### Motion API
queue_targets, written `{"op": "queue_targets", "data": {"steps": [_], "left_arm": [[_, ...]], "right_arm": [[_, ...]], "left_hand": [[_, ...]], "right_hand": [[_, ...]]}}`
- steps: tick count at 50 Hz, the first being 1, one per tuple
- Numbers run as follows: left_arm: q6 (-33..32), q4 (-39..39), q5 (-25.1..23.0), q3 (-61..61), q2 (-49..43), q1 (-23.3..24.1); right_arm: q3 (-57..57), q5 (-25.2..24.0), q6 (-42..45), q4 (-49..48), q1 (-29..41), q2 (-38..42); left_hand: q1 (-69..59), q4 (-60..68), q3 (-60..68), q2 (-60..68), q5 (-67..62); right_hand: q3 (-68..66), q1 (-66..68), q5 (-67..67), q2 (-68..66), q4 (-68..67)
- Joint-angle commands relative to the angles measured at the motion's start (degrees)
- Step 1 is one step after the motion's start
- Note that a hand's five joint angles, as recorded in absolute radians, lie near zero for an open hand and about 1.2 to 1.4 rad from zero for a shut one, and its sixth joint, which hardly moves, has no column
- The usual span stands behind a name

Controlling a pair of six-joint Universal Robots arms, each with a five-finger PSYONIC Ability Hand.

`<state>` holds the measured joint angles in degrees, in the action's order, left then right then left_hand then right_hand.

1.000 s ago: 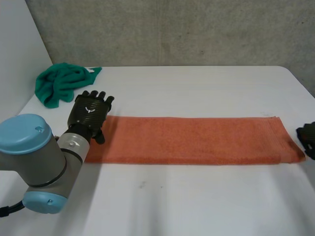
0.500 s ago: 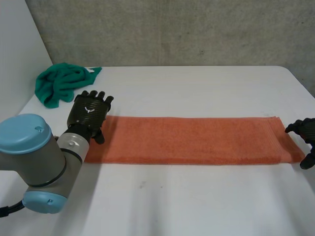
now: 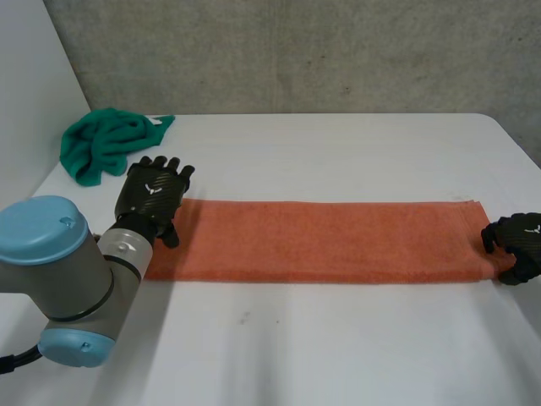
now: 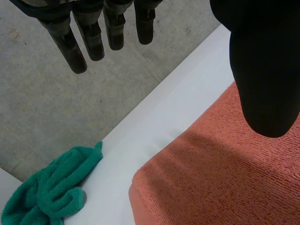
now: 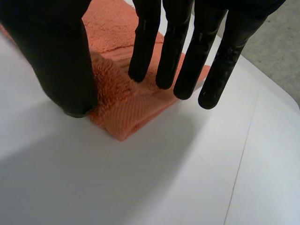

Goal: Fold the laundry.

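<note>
- The long orange terry towel (image 3: 321, 241) lies flat in a narrow strip across the middle of the white table (image 3: 338, 347), running from one hand to the other. It looks already doubled lengthwise, though I can't be sure of that.
- The right hand (image 3: 517, 243) sits on the towel's right end. In the right wrist view its fingers (image 5: 174, 51) reach down straight onto the cloth at the corner, and the outermost one hangs past the edge over bare table.
- Its thumb (image 5: 54, 51) is planted at the near edge of that same corner, and the pile is bunched up a little between thumb and fingers. To my eye the pinch isn't made yet, with the fingers extended rather than wrapped round the cloth.
- The left hand (image 3: 156, 193) is over the towel's left end, by the far corner. In the left wrist view its fingers (image 4: 91, 35) hang straight and relaxed above the table and its thumb (image 4: 265, 70) is above the cloth. It grasps nothing.
- A crumpled green cloth (image 3: 106, 144) lies in a heap at the far left corner of the table, well apart from the towel and untouched.
- I'd say the step in hand is taking hold of the right end so it can be folded across.
- Next the right thumb and fingers need to close firmly on that corner, catching every layer. The end then has to be lifted and carried over towards the left end, with edges kept in line.
- The left hand would do well to press its end down so the strip doesn't slide.
</note>
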<state>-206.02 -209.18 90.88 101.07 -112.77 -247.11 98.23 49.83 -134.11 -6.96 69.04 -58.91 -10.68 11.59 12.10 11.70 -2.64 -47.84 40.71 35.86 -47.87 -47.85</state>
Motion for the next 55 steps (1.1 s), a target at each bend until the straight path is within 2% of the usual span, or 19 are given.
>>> {"op": "queue_targets", "data": {"steps": [1,12,15,20,23,26,34,35,38,39,41,42,46,51,55], "left_arm": [[0.0,0.0,0.0,0.0,0.0,0.0],[0.0,0.0,0.1,0.0,-0.1,0.0],[0.0,0.0,0.1,0.0,0.0,0.1],[0.0,0.0,0.1,0.0,0.0,0.1],[0.0,0.1,0.1,0.1,0.2,0.1],[0.0,0.1,0.1,0.1,0.4,0.1],[0.0,0.1,0.1,0.0,1.9,0.0],[0.0,0.1,0.2,0.0,2.2,0.0],[0.0,0.0,0.5,0.0,3.4,-0.4],[0.0,0.0,0.8,0.0,3.8,-0.6],[0.1,0.0,1.6,-0.1,4.7,-1.1],[0.1,0.0,1.8,-0.1,4.8,-1.2],[0.1,0.0,2.1,-0.2,5.3,-1.4],[0.1,0.0,2.1,-0.1,5.0,-1.3],[0.1,0.0,2.0,-0.3,4.6,-0.9]], "right_arm": [[-2.1,1.3,0.0,0.0,0.0,1.8],[-4.0,4.7,1.2,-0.2,-0.6,2.2],[-6.1,7.7,1.6,-0.9,-1.3,2.0],[-10.4,14.3,3.8,-1.4,-8.5,0.4],[-11.7,16.0,6.1,-1.4,-10.6,-0.5],[-12.0,15.7,7.8,-1.6,-9.6,-0.9],[-13.7,14.3,3.3,-2.4,9.1,-7.9],[-14.2,14.2,2.6,-2.7,14.0,-8.6],[-15.4,14.2,2.0,-2.8,21.7,-8.8],[-16.5,14.1,1.7,-2.9,27.1,-8.6],[-17.1,13.8,1.6,-2.9,31.9,-8.5],[-17.8,13.2,1.3,-3.0,36.9,-7.7],[-19.7,9.6,1.0,-3.2,47.4,-2.4],[-21.7,7.1,1.0,-2.7,55.8,4.1],[-22.6,7.9,1.5,-2.1,58.7,8.7]], "left_hand": [[0.7,-1.6,-2.1,-1.7,2.6],[0.7,-1.6,-2.1,-1.7,2.6],[0.7,-1.6,-2.1,-1.7,2.6],[0.7,-1.6,-2.1,-1.7,2.6],[0.7,-1.6,-2.1,-1.7,2.6],[0.7,-1.6,-2.1,-1.7,2.6],[0.7,-1.6,-2.1,-1.7,2.6],[0.7,-1.6,-2.1,-1.7,2.6],[0.7,-1.6,-2.1,-1.7,2.6],[0.7,-1.6,-2.1,-1.7,2.6],[0.7,-1.6,-2.1,-1.7,2.6],[0.7,-1.6,-2.1,-1.7,2.6],[0.7,-1.6,-2.1,-1.7,2.6],[0.7,-1.6,-2.1,-1.7,2.6],[0.7,-1.6,-2.1,-1.7,2.6]], "right_hand": [[-32.2,39.3,34.1,-32.1,-32.1],[-32.2,39.3,34.1,-32.1,-32.1],[-32.2,39.3,34.1,-32.1,-32.1],[-32.2,39.3,34.1,-32.1,-32.1],[-32.2,39.3,34.1,-32.1,-32.1],[-32.2,39.3,34.1,-32.1,-32.1],[-32.2,39.3,34.1,-32.1,-32.1],[-32.2,39.3,34.1,-32.1,-32.1],[-32.2,39.3,34.1,-32.1,-32.1],[-32.2,39.3,34.1,-32.1,-32.1],[-32.2,39.3,34.1,-32.1,-32.1],[-32.2,39.3,34.1,-32.1,-32.1],[-32.2,39.3,34.1,-32.1,-32.1],[-32.2,39.3,34.1,-32.1,-32.1],[-32.2,39.3,34.1,-32.1,-32.1]]}}
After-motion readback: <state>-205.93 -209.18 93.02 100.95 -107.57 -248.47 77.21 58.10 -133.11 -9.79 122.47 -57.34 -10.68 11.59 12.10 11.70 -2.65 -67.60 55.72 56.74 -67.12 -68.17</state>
